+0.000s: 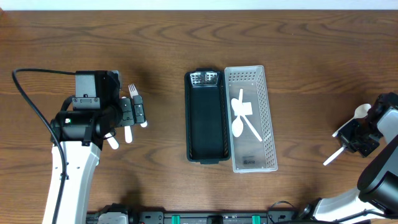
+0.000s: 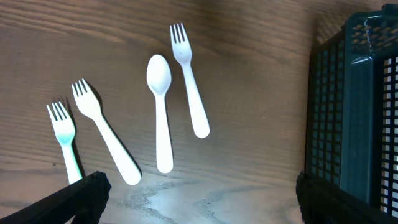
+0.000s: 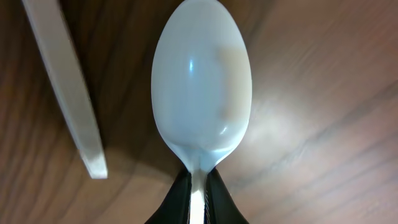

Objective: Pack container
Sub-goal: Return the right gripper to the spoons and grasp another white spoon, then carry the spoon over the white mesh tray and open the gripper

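The right gripper is pinching a white plastic spoon at the neck, its 2 fingers closed tight just below the bowl. The bowl is facing the wrist camera above the brown wood table. A flat white handle is lying on the wood to the left of the bowl in that view, apart from it.

The left gripper is hanging over loose cutlery, its fingers spread wide and gripping nothing. Below it, 4 white pieces are lying on the table: a loose spoon, a right fork just beside it, a middle fork and a left fork.

At the table's centre, a black basket and a white basket are sitting side by side, long walls touching. Crossed spoons are lying in the white one. A pale patch at its near end is too small to read.
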